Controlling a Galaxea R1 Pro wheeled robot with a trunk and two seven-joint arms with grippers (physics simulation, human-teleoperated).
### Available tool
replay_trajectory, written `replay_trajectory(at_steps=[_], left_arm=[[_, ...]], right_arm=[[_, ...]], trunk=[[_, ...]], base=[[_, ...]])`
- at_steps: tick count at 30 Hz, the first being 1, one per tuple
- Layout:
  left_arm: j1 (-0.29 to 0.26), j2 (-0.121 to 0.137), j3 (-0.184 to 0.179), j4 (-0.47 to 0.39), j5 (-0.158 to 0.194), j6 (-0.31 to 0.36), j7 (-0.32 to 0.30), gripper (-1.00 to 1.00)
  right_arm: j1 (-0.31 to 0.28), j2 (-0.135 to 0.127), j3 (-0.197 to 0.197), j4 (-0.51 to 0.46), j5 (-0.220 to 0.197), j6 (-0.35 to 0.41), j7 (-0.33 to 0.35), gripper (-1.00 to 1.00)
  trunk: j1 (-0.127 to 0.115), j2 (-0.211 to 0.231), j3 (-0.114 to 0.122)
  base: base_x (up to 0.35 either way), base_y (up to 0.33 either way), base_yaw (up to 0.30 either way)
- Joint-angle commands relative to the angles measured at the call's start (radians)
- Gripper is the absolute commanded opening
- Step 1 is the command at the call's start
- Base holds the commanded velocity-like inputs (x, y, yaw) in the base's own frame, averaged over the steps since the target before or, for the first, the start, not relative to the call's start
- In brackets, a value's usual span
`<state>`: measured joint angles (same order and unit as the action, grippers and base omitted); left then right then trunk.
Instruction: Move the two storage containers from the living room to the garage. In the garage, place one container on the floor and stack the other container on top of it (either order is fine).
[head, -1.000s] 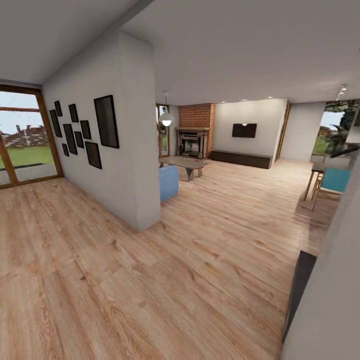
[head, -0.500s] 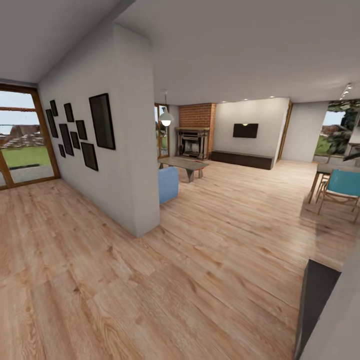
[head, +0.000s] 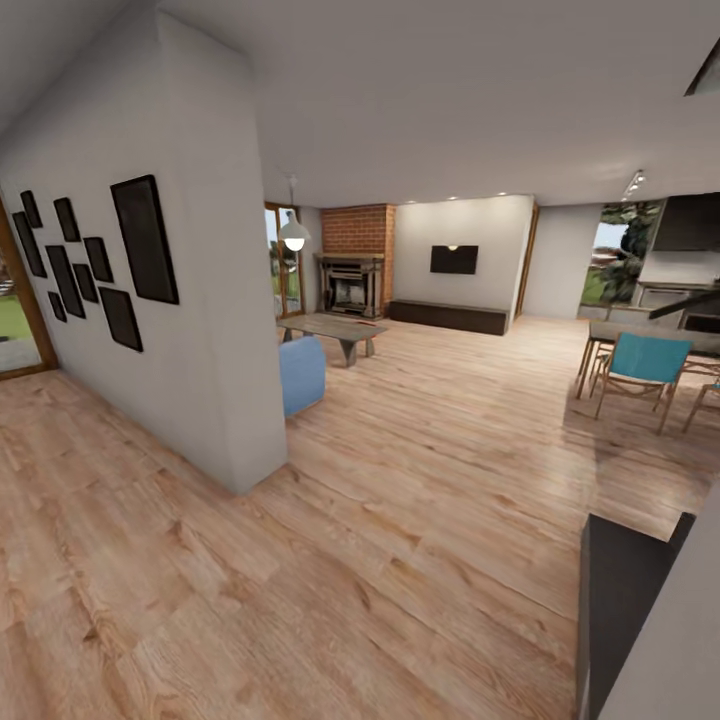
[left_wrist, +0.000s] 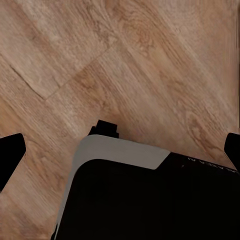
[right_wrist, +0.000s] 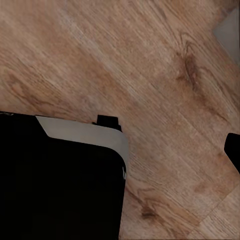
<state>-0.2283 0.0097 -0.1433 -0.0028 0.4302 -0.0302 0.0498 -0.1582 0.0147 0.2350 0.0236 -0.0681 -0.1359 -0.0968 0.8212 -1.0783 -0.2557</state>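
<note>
Compared with a second ago the whole head view has slid to the left and a little nearer – the left picture edge now cuts off most of the glass door, and the teal chair at the dining table on the right shows fully, so it is the robot that turns and rolls on, not the furniture. This means it is heading into the living room, with brick fireplace, TV and blue sofa far ahead; I see no storage containers yet, so nothing is picked up. Both wrist views look down on the wood floor past the robot's dark base – each gripper shows only dark finger tips at the picture edges, standing wide apart and holding nothing.
</note>
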Motion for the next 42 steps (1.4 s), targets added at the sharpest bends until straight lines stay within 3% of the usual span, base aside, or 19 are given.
replay_trajectory(at_steps=[1,10,35,42], left_arm=[[0.000,0.000,-0.009,0.000,0.008,-0.002,0.002,1.00],[0.000,0.000,-0.009,0.000,0.007,-0.002,0.002,1.00],[0.000,0.001,-0.009,0.000,0.007,-0.001,0.002,1.00],[0.000,0.000,-0.009,0.000,0.007,-0.001,0.002,1.00]], right_arm=[[-0.001,0.001,0.008,0.003,-0.007,-0.005,-0.003,1.00],[-0.001,0.000,0.009,0.003,-0.007,-0.004,-0.003,1.00],[-0.001,-0.004,0.010,0.003,-0.003,-0.006,-0.003,1.00],[-0.001,-0.001,0.009,0.003,-0.004,-0.004,-0.003,1.00]], trunk=[[0.001,-0.001,-0.002],[0.001,-0.001,-0.006],[0.001,-0.001,-0.007],[0.001,-0.001,-0.007]], base=[[0.325,0.111,-0.270],[0.325,0.117,-0.252],[0.325,0.082,-0.009],[0.325,0.001,-0.158]])
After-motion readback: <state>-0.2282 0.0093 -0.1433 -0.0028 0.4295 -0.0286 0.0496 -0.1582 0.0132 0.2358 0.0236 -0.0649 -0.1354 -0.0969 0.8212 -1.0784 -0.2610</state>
